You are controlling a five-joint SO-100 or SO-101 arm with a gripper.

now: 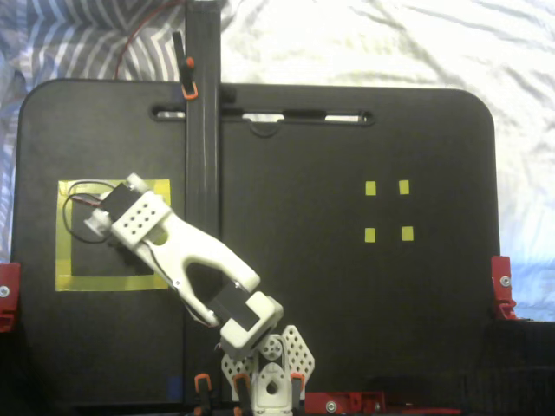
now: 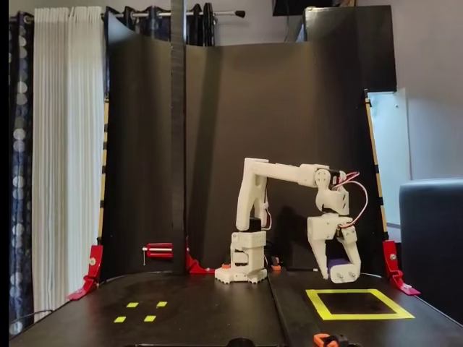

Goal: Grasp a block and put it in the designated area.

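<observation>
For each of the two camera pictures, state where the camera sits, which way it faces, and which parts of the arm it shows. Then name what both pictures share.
Fixed view from above: looks straight down on the black table; shows the white arm from base to wrist, reaching over the yellow tape square.
Fixed view at table level: faces the arm's front against a black backdrop; shows the whole arm and the gripper around the dark blue block.
Shared: arm, yellow tape square, four small yellow squares.
</observation>
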